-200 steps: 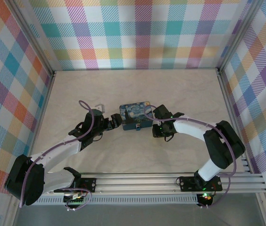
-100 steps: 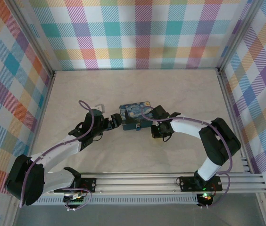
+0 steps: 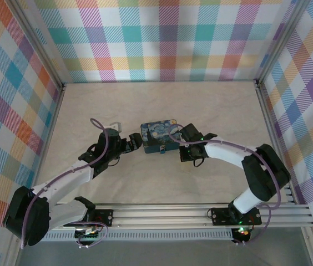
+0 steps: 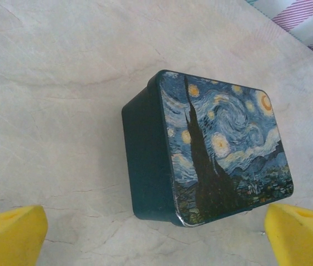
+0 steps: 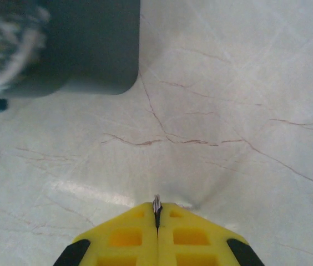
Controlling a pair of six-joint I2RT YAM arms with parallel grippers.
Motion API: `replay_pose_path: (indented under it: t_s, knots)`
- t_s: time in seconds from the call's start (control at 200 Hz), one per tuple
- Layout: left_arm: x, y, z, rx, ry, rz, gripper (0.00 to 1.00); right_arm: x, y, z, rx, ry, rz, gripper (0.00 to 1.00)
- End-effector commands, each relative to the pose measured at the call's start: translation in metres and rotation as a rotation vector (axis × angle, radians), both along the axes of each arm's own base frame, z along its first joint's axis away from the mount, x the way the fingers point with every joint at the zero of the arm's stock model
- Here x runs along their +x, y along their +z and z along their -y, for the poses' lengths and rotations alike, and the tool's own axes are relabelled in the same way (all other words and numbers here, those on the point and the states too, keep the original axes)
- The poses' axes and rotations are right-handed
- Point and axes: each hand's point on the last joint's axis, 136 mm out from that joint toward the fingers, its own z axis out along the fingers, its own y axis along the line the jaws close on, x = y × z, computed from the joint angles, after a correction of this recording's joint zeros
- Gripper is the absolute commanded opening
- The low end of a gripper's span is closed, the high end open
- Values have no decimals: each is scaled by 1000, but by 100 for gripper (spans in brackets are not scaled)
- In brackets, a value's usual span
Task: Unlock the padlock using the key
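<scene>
1. Nearest, beside the tin's (image 3: 159, 135) near right corner, the right gripper (image 5: 156, 219) has its yellow fingers (image 5: 126, 235) pressed flat together, with no gap between them.
2. The key (image 5: 156, 204) is pinched between those pads. Only its thin grey tip sticks out above them, over bare table on the near side of the tin.
3. On the tin's left, the left gripper (image 4: 156, 235) stands spread as wide as it goes and holds nothing. One yellow fingertip (image 4: 9, 235) shows at each lower corner of the left wrist view, and the tin's near end lies just beyond the gap between them.
4. The padlock (image 3: 163, 148) sits against the tin's near side wall, a small blue body seen from above. Its shackle is too small to make out.
5. The tin itself lies flat on the pale marbled table (image 3: 212, 105), swirling night-sky lid facing up, roughly midway between the two grippers.
6. Beyond the tin, the table runs back to the plaid wall (image 3: 162, 39).
</scene>
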Motion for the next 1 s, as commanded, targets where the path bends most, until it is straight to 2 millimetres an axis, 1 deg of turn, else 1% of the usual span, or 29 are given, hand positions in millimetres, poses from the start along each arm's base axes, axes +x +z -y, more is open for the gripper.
replay_pose_path:
  t_s: [0.0,0.085,0.195,0.31,0.415,0.505,0.645,0.78,0.925,0.995]
  knots:
    - [0,25,6,-36,-6,28,100,5,20,-4,23,68,101,0]
    - [-1,33,8,-57,-13,19,100,8,36,-10,54,125,170,0]
    - [-4,41,13,-77,-27,-21,100,12,62,-18,99,212,283,0]
    - [-7,50,23,-126,-53,-62,100,13,89,-28,150,303,384,0]
    - [-8,62,35,-201,-84,-83,100,12,112,-35,196,352,449,0]
    - [-8,69,41,-273,-67,-128,100,10,127,-41,243,371,481,0]
    - [-7,82,56,-428,-60,-174,99,5,150,-51,338,399,538,0]
    - [-4,90,67,-558,-46,-223,98,-1,166,-59,403,458,610,0]
    - [-2,89,78,-663,-33,-300,96,-6,175,-64,425,521,668,0]
    - [-1,87,83,-716,-26,-327,93,-8,180,-66,444,546,689,0]
